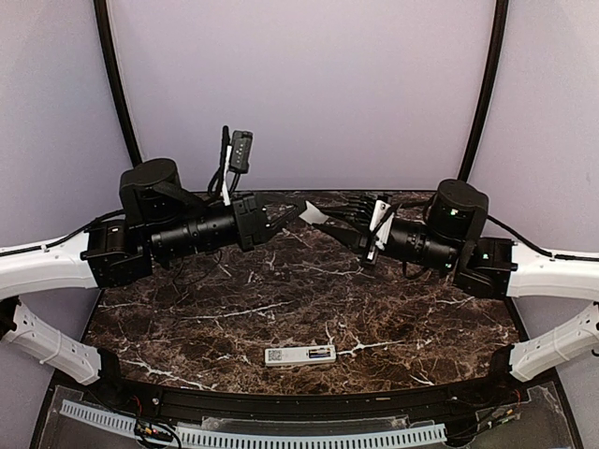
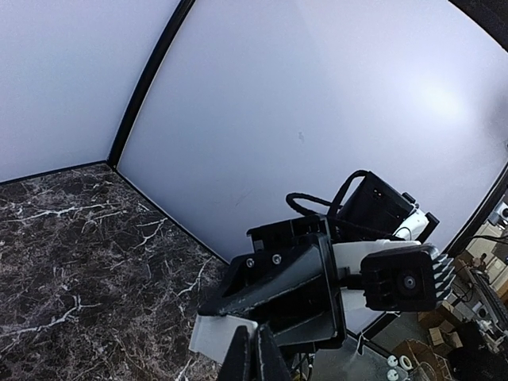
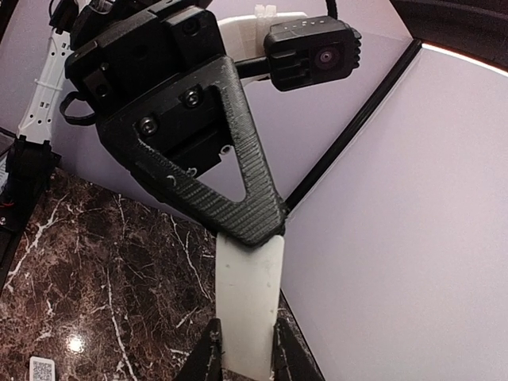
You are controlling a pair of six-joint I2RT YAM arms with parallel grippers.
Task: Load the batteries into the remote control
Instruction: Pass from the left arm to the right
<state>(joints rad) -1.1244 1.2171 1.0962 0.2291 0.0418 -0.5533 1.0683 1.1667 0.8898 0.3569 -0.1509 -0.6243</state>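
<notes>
White plastic strip (image 3: 248, 294), flat and narrow, was held in mid-air between the two arms, well above the desk (image 1: 187, 318). The right gripper (image 3: 246, 353) was part open around one end of it, a finger beside each long edge. The left gripper (image 2: 254, 359) was fully closed with its tip at the opposite end. It appeared to pinch that end, though the contact itself was partly hidden. The strip was judged to be the remote's battery cover, mid hand-over; this was not confirmed.

The remote control (image 1: 299, 355) lay flat on the desk near the front edge, between the arm bases and well apart from both grippers. A dark recess showed towards its right end. A battery was visible in the recess.

Recommendation: one gripper alone should release, and only once the other's hold is firm. A pull while both hold would likely twist the thin strip.

Obstructions: the arms crowded each other at mid-desk. The left arm's wrist camera (image 1: 241, 150) and cables (image 1: 223, 178) stood near the meeting point and could snag.
</notes>
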